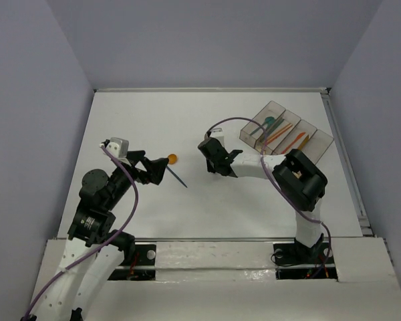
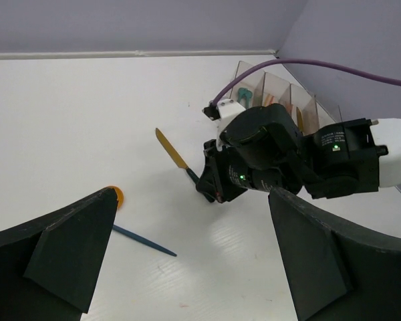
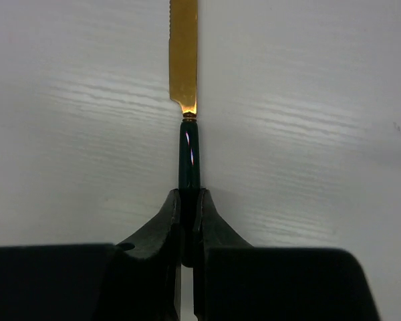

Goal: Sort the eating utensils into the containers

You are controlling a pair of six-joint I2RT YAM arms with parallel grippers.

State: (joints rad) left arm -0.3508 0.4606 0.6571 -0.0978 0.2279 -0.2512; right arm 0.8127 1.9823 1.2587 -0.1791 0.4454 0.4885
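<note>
A knife with a dark green handle and an orange blade lies on the white table. My right gripper is shut on the handle's end; the left wrist view shows the same knife sticking out from that gripper. In the top view the right gripper sits mid-table. A spoon with an orange bowl and a dark blue handle lies just ahead of my left gripper, which stands open above the table. The containers hold several orange and teal utensils.
The row of containers stands at the back right, near the table's right rail. Grey walls close in the table on three sides. A purple cable loops over the right arm.
</note>
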